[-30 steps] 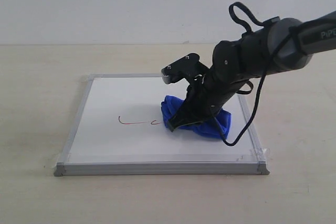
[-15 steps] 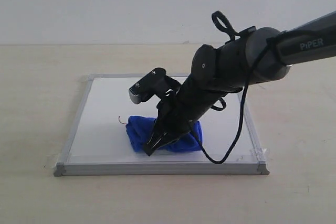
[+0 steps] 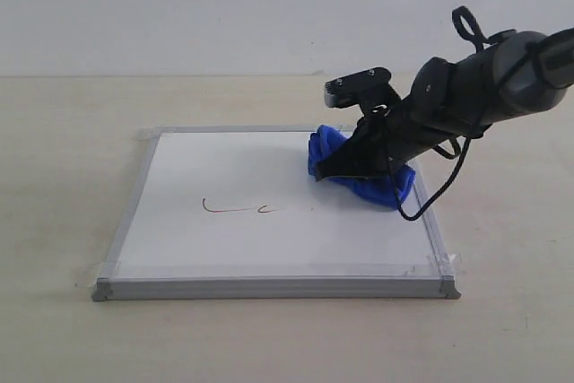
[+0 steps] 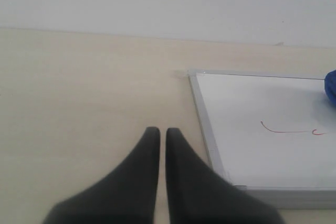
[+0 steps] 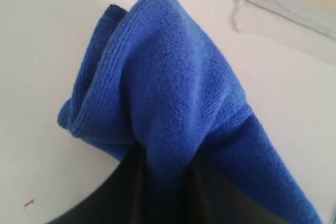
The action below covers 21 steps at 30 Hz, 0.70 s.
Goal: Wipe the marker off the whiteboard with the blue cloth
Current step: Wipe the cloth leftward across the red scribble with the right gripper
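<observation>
Exterior view: blue cloth (image 3: 381, 187) pinched by right gripper (image 3: 330, 169), upper right of whiteboard (image 3: 224, 168)
Marker (image 3: 238, 210): lower left of that gripper, apart
Left gripper (image 4: 158, 132): pressed together

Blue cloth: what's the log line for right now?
right gripper: shut on blue cloth | blue cloth: on whiteboard, apart from marker | marker: not wiped | left gripper: shut, off board

The blue cloth (image 3: 360, 175) has been swept back across the whiteboard (image 3: 224, 163) to its far right side, carried by the right end effector (image 3: 321, 173). The marker (image 3: 238, 210), covered half a second ago, is laid bare again.
</observation>
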{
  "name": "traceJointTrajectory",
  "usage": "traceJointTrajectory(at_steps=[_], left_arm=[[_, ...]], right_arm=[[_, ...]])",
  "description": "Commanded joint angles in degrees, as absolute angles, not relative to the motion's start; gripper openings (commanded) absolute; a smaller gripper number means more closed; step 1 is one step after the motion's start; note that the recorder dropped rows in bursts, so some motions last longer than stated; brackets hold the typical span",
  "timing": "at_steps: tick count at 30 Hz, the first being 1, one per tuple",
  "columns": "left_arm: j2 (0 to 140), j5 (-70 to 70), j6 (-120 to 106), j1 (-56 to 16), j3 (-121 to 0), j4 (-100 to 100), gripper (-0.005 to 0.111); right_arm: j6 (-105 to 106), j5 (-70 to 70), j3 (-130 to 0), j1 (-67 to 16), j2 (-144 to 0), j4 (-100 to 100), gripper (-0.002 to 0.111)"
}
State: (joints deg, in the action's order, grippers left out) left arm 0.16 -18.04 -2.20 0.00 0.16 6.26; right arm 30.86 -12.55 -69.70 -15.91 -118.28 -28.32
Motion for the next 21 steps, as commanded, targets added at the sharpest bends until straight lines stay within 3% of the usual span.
traceJointTrajectory(at_steps=[1,8,13,21], left_arm=[[0.0,-17.9,-2.6,0.0,0.0,6.5,0.004],[0.0,-17.9,-2.6,0.0,0.0,6.5,0.004],[0.0,-17.9,-2.6,0.0,0.0,6.5,0.004],[0.0,-17.9,-2.6,0.0,0.0,6.5,0.004]], right_arm=[[34.7,-21.7,-69.3,-18.5,-118.5,-27.6,0.0],[37.0,-32.8,-70.3,-27.9,-118.5,-28.2,0.0],[36.4,-31.2,-74.9,-32.5,-118.5,-27.5,0.0],[21.3,-24.5,-86.5,-22.9,-128.3,-18.3,0.0]])
